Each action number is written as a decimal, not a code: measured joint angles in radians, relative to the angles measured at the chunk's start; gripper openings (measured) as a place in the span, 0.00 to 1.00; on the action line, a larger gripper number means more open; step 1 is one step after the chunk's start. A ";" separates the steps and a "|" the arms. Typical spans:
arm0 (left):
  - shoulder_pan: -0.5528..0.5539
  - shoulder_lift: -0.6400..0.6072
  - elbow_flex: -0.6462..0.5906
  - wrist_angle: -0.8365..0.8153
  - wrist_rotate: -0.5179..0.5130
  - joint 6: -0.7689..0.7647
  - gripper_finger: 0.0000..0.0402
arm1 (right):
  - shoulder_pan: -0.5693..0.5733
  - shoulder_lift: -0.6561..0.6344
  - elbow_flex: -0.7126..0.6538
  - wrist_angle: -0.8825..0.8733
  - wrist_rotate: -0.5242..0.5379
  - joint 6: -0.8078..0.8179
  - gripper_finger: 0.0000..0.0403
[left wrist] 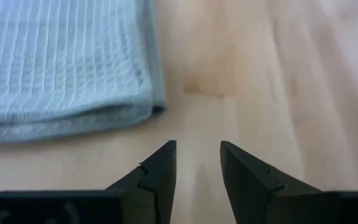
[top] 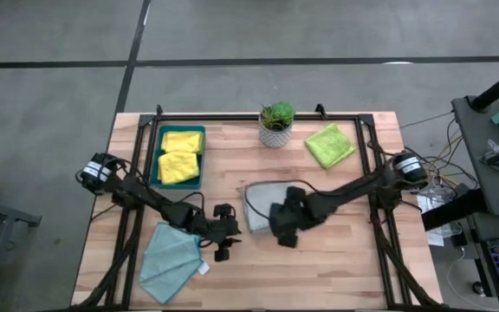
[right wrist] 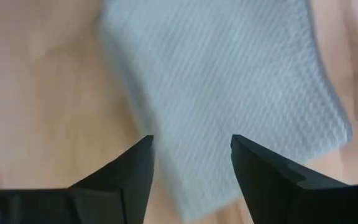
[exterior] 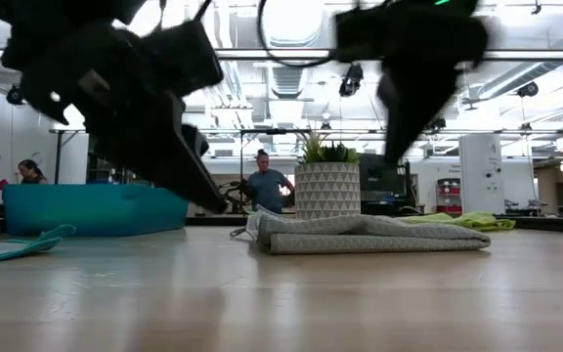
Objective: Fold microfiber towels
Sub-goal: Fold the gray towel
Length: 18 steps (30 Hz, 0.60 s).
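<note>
Fingers of our right gripper (right wrist: 191, 163) are standing apart, empty, over the folded grey towel (top: 262, 206) at mid-table. Our left gripper (left wrist: 197, 168) is hovering beside it, fingers parted, grasping nothing. We are judging the risk thus: lifting away carelessly could snag an edge and undo the fold. The teal towel (top: 170, 262) is lying unfolded near the front; two yellow towels (top: 180, 156) are sitting in the tray (top: 156, 146); the green towel (top: 330, 145) is waiting beyond. The low and left wrist views are showing the stacked layers' thickness; only the overhead is showing every towel.
</note>
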 joint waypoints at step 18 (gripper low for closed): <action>-0.049 0.215 0.194 0.069 -0.111 0.026 0.01 | 0.180 -0.192 -0.481 0.438 0.181 -0.047 0.30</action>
